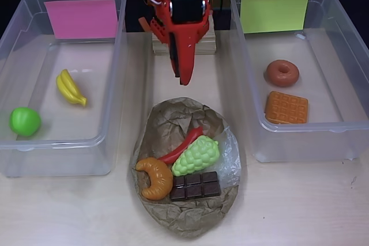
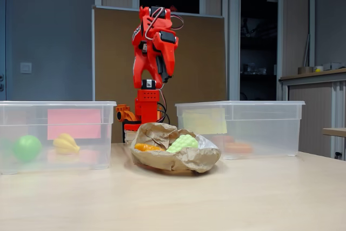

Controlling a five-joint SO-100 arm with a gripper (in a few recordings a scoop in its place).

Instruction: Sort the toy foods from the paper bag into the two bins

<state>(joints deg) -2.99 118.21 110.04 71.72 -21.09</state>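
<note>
Nearest in the overhead view, the paper bag [image 1: 187, 168] holds the chocolate bar [image 1: 195, 186], croissant [image 1: 154, 177], grapes [image 1: 195, 155] and chili [image 1: 183, 144]. Beyond and above the bag, well apart from the toys, hangs the red gripper [image 1: 183, 73], jaws together, holding nothing. Bananas [image 1: 70, 87] and apple [image 1: 25, 121] lie in the pink-sheet bin [image 1: 118, 56]; donut [image 1: 282, 73] and waffle [image 1: 286, 108] in the yellow-green-sheet bin [image 1: 242, 61].

Light wood table [image 1: 300, 205] w/ paper bag [image 1: 187, 214] btwn two clear bins [image 1: 115, 84] [image 1: 242, 84], arm's wood base block [image 1: 207, 43].
</note>
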